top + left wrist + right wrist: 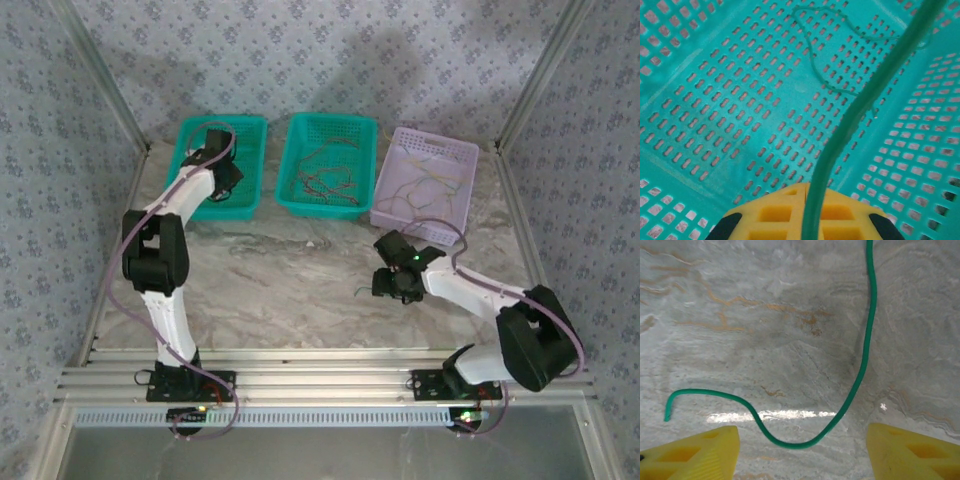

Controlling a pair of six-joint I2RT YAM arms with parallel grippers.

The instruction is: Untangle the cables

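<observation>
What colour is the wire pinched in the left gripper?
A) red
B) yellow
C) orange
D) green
D: in the left wrist view the left gripper is shut on a green cable, which runs up over the floor of the teal basket.

Left fingers (772, 214) closed, right fingers (696, 452) apart

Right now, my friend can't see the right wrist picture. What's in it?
A thin green cable curls across the grey marble table, dipping between the two yellow fingers of the open right gripper at the bottom edge.
</observation>
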